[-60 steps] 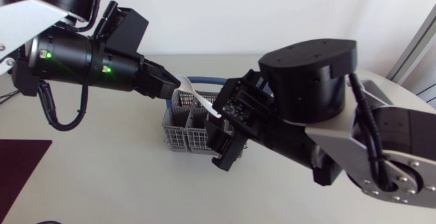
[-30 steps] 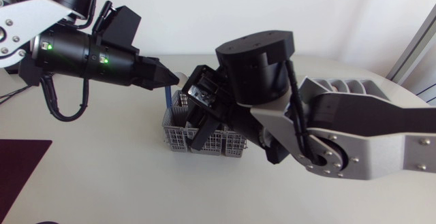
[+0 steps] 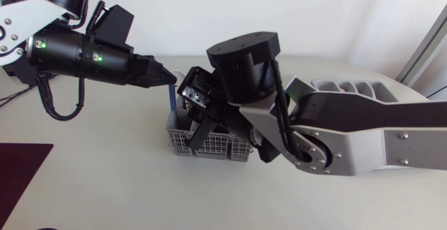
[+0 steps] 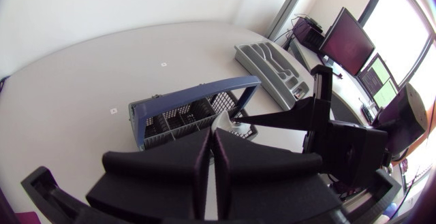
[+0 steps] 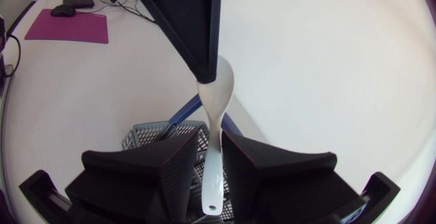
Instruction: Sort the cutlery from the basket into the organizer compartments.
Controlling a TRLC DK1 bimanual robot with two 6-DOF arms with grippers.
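**Fig. Spoon hand-over above the cutlery basket.** L gripper (image 3: 166,78) comes in from the basket's left and hovers just above its rear-left corner. Its fingers are pressed together on the bowl of a white spoon (image 5: 216,98); pinching the bowl leaves the whole handle free for a second grasp. The spoon hangs bowl-up, its handle slanting down toward the basket's middle. Whether its end clears the mesh cannot be seen. Basket (image 3: 180,143): grey mesh, standing on the table (image 3: 105,181), w/ its blue carry handle (image 3: 172,97) swung up and spanning it end to end, so access is from above. R gripper (image 5: 212,141) sits over the basket's centre w/ the spoon's handle running through it. Whether it clamps the handle or only brackets it cannot be told. Judgement: the step in hand is a transfer L→R, prob. because the organizer (image 3: 347,87), well to the basket's right and behind it, lies on the R arm's side. Risk: if L lets go before R has hold, the spoon drops into the basket.
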